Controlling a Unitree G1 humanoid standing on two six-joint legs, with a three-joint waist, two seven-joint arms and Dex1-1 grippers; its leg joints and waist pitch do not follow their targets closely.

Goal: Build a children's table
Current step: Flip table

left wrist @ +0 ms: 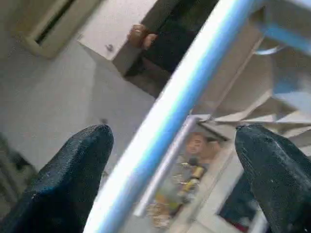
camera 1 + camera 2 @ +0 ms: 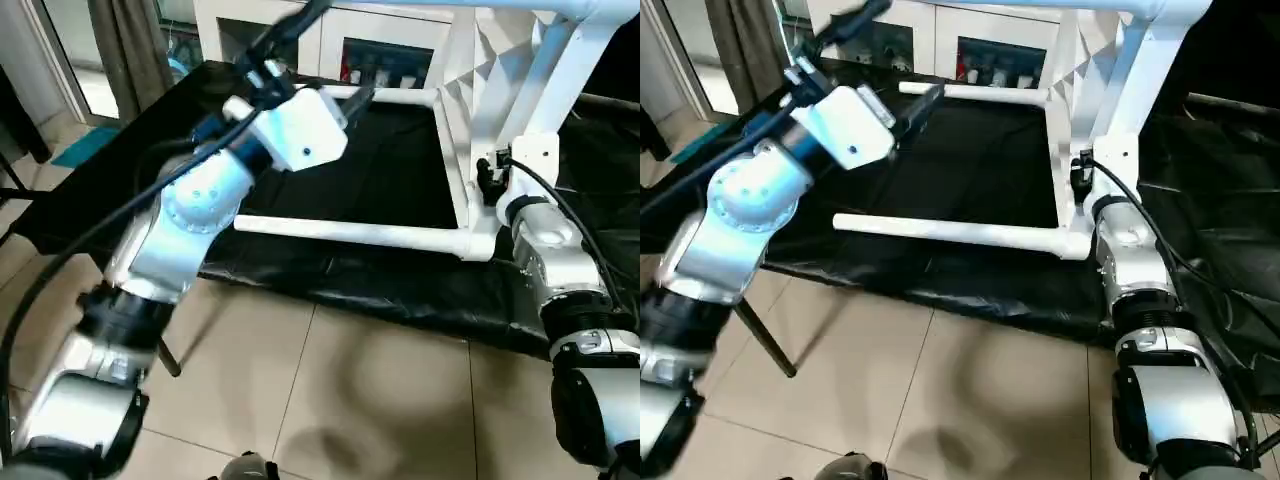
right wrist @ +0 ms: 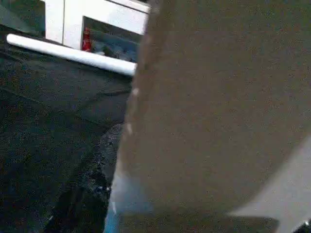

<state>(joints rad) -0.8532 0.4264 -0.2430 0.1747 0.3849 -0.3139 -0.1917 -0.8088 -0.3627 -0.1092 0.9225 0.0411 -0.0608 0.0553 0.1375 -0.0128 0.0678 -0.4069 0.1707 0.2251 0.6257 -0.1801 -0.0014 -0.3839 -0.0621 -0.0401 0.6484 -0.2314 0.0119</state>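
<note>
Children's table (image 2: 455, 150): white, tipped on its side on the black-sheeted table (image 2: 400, 290), two legs lying along the sheet. Right gripper (image 2: 487, 180): at the top's lower edge; whether it pinches, cannot tell. Left gripper (image 1: 172, 160): spread wide, an upper leg (image 1: 175, 111) between the fingers, ungrasped. Risk: closing off-centre could knock the leg and topple the frame

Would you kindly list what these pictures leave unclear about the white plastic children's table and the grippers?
- White ribbed table top: cut off by the head views' upper edge.
- Right gripper: fingertips hidden behind the table's edge.
- Left gripper: open around a white tube leg, contact unclear.
</note>
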